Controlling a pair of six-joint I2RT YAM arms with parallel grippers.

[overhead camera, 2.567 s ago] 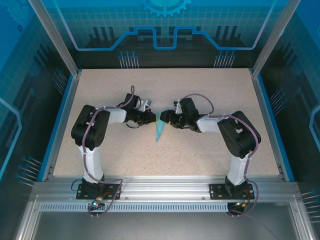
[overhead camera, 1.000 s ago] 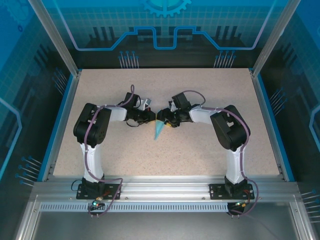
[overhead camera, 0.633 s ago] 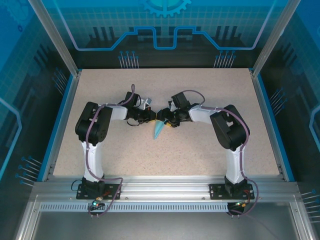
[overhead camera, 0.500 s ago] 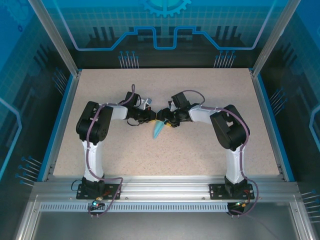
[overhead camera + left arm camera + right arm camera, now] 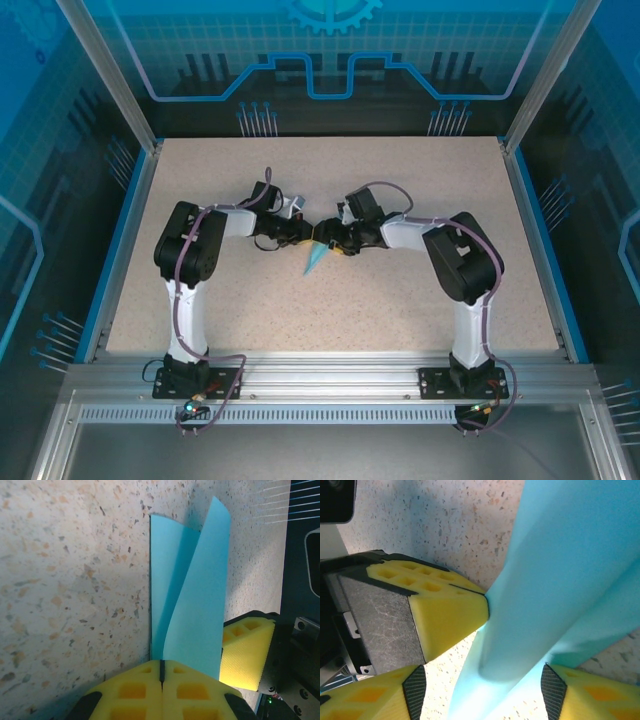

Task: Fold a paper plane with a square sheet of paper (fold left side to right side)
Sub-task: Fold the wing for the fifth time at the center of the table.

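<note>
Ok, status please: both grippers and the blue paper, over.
Left gripper shut on folded blue paper. Right gripper open, straddling it. One flap standing up; no obstacle seen.

Left jaws closed — right jaws apart

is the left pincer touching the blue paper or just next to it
Touching. The left wrist view shows the left pincer shut, with the folded blue paper running straight into the seam between its yellow fingers.
</note>
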